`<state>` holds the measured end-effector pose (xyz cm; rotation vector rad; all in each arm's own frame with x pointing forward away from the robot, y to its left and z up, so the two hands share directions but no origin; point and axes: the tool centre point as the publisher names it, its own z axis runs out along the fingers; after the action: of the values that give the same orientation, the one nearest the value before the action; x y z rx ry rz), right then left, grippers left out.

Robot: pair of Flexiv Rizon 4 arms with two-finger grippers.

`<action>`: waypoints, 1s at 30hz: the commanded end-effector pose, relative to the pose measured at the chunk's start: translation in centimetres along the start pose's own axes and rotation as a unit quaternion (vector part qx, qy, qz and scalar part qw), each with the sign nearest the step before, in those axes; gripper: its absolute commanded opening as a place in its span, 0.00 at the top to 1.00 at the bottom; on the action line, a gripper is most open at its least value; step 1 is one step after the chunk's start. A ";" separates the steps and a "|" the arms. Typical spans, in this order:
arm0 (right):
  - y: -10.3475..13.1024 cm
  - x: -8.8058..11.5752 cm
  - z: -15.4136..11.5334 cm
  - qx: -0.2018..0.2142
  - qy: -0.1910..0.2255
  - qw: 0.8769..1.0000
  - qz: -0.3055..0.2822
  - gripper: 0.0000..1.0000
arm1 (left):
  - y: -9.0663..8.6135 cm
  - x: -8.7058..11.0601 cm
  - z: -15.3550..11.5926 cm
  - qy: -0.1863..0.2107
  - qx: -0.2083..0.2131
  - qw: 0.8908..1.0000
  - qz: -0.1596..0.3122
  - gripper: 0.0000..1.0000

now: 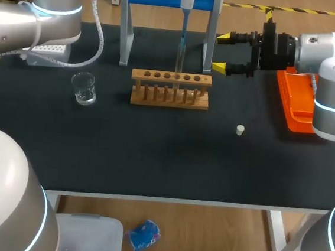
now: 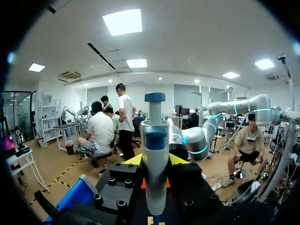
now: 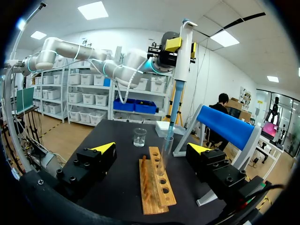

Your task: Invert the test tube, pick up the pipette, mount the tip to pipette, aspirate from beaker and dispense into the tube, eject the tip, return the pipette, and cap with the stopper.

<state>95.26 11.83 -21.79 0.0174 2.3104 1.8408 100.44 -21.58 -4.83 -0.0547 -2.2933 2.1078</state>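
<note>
Over the black table (image 1: 153,154), in the head view, the pipette (image 1: 182,38) hung upright, its long axis vertical and its thin end pointing down into the wooden rack (image 1: 169,96), where a test tube (image 1: 176,73) seemed to stand, too faint to be sure of. The pipette's upper part and whatever held it were cut off at the far edge, beyond which the left arm (image 1: 23,19) ran. The right gripper (image 1: 222,52) lay level just beside the rack's right end, its yellow-tipped fingers spread wide with nothing between them. The beaker (image 1: 84,88) stood left of the rack, the white stopper (image 1: 240,130) well apart near the right front, and an orange tray (image 1: 294,102) sat under the right arm. From the left wrist, the left gripper (image 2: 155,160) was closed on the pipette's grey body, a yellow tip on each side, the blue plunger cap away from the table; the thin end was hidden below. From the right wrist, the pipette descended from the left gripper, its blue-tinted tip entering the mouth of a clear tube in the rack; how deep it reached was hard to make out. The right gripper's fingers (image 3: 104,147) stood apart on either side of the rack's near end, touching nothing, with the beaker beyond.
</note>
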 end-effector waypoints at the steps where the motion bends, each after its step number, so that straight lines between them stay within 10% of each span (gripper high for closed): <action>1: 0.0 0.1 0.0 0.001 -0.001 1.000 0.000 0.00 | 0.1 -0.4 0.2 0.005 0.000 1.000 0.001 1.00; 30: 0.0 0.1 0.0 0.001 -0.001 1.000 0.000 0.00 | 1.3 -0.3 0.5 0.011 0.002 1.000 0.001 1.00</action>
<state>95.26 11.83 -21.79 0.0174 2.3104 1.8408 100.51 -21.80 -5.96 -0.0718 -2.2844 2.0981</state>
